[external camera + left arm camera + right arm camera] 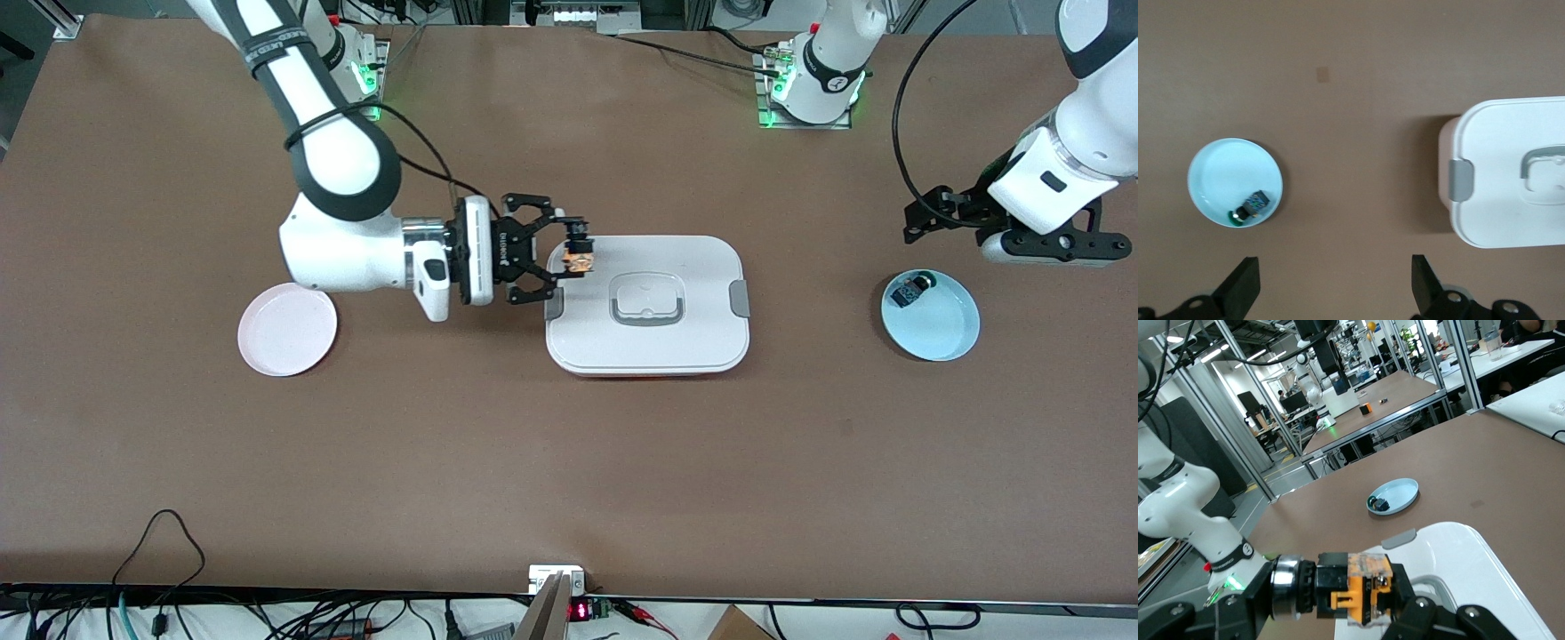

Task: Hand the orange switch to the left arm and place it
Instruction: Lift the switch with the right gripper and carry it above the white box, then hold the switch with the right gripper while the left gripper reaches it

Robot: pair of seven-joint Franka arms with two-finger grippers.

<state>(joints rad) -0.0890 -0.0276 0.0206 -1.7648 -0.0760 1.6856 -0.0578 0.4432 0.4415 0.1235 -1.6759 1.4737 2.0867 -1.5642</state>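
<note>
The orange switch (pixel 579 252), a small orange and black part with a round cap, is held in the air over the box's edge at the right arm's end. My right gripper (pixel 573 252) is shut on it, and the right wrist view shows the switch (pixel 1361 590) clamped between the fingers with the gripper (pixel 1368 597) closed round it. The box (pixel 693 342), white with grey clasps, lies mid-table. My left gripper (pixel 920 220) hangs open over the table beside a light blue plate (pixel 942 333). Nothing but bare table shows between its fingers (pixel 1245 288).
A small black-and-blue component (pixel 913 291) lies in the light blue plate (pixel 1221 175). A pink plate (pixel 287 331) sits on the table toward the right arm's end. The left wrist view shows the box (pixel 1511 200) a short way from the blue plate.
</note>
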